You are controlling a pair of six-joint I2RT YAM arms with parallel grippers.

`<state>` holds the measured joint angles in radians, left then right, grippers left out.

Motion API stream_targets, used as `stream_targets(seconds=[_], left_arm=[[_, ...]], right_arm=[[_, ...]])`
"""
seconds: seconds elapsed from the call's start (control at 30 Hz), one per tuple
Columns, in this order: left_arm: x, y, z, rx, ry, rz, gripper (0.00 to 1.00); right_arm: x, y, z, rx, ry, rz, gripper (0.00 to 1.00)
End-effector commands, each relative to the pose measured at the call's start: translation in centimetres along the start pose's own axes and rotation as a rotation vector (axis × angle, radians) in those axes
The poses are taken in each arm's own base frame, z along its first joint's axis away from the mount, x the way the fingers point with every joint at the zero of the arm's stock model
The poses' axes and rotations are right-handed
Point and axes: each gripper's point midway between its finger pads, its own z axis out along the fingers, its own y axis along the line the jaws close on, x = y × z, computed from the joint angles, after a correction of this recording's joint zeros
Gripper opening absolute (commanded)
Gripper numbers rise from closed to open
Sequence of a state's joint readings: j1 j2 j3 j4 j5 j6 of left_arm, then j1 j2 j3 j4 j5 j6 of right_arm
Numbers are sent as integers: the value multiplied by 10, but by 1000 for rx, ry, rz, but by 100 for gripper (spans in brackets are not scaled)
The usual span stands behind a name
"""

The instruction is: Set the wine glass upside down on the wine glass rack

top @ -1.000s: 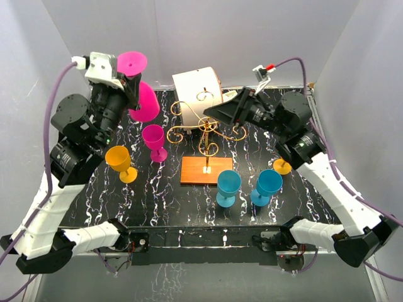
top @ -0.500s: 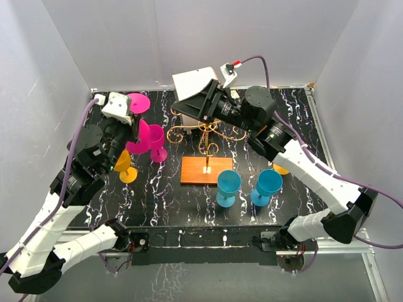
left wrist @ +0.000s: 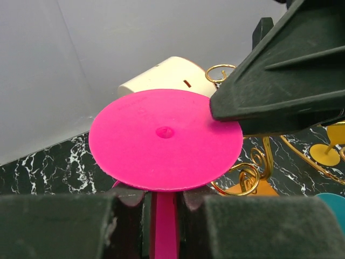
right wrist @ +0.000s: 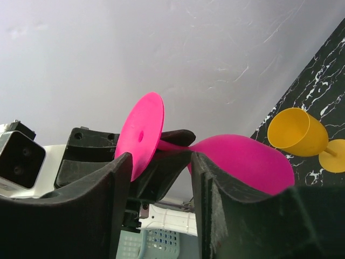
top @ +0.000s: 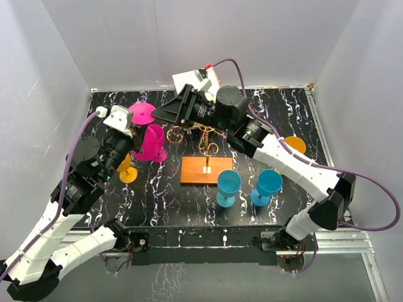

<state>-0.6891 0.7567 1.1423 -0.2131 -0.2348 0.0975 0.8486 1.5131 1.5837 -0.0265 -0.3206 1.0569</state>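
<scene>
left hand (left wrist: 164, 198) is clamping the magenta plastic wine glass (left wrist: 164, 137) by its stem, right hand (right wrist: 161, 162) is hovering open-fingered beside its round foot

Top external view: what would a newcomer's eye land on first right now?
The magenta wine glass stands out, gripped by its stem in the left tool at the left rear of the scene. The right tool, jaws open, stretches across toward the glass's flat foot, passing above the gold wine glass rack, which stands in the centre on its orange-brown base.
</scene>
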Motion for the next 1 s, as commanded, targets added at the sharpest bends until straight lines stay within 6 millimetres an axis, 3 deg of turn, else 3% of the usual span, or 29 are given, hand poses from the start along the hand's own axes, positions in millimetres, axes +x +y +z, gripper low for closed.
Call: stream_targets(seconds=[0.0, 0.23, 0.4, 0.43, 0.5, 0.63, 0.7, 0.83, 0.97], left_arm=[[-10, -5, 1, 29, -57, -3, 0], [-5, -9, 0, 53, -53, 8, 0], [-6, -9, -3, 54, -58, -6, 0], [-6, -7, -4, 45, -55, -17, 0], [-7, -5, -8, 31, -57, -53, 9], [-1, -2, -18, 7, -57, -146, 40], [5, -4, -22, 3, -50, -208, 49], [9, -7, -31, -5, -37, -379, 59], [6, -5, -35, -40, -40, -535, 63]], right_arm=[[-13, 36, -3, -92, -28, -22, 39], [-1, 35, 2, -113, 22, 27, 23], [0, 39, 2, -140, 17, 42, 1], [-1, 39, 2, -140, 8, 45, 0], [-4, 37, 3, -134, -9, 51, 0], [-9, 35, 5, -124, -34, 47, 0], [-11, 34, 7, -118, -47, 40, 0], [-17, 31, 12, -98, -68, 20, 0], [-22, 29, 18, -84, -84, 0, 0]])
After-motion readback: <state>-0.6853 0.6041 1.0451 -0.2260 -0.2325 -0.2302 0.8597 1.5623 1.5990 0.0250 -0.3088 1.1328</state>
